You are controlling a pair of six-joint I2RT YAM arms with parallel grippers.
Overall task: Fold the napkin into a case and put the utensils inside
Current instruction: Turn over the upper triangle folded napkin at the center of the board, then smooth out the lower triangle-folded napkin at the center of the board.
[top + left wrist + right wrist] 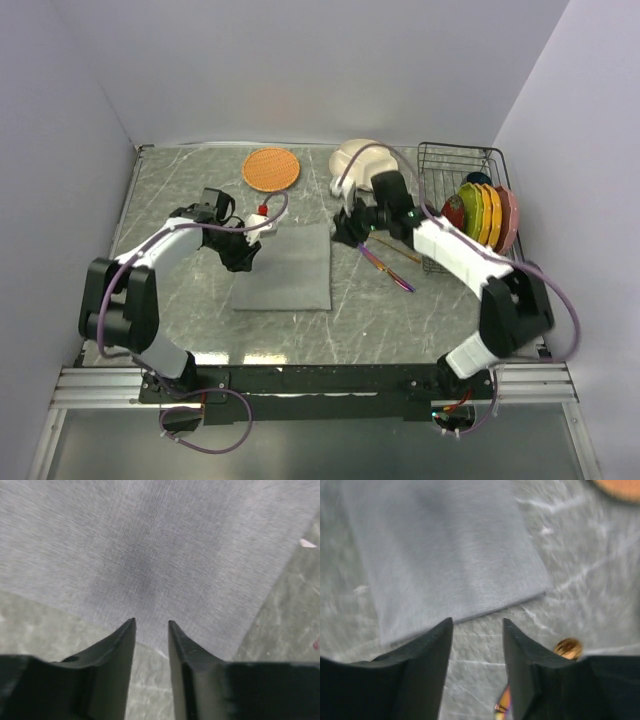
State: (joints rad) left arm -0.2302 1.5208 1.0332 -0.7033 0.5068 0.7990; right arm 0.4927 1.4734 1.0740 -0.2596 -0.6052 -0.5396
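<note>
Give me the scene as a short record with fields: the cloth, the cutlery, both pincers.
napkin: grey, lying flat on the table, not yet a case
utensils: gold spoon and purple knife on the table, right of the napkin, outside it
left pincer: open, empty, at the napkin's left edge
right pincer: open, empty, just off the napkin's right edge

top: high, rear, whole table point(170, 175) | L/R wrist: close, aimed dn | shared: napkin point(290, 270)

Left gripper point(151, 622), right gripper point(477, 621) angled down, jaws slightly parted.
</note>
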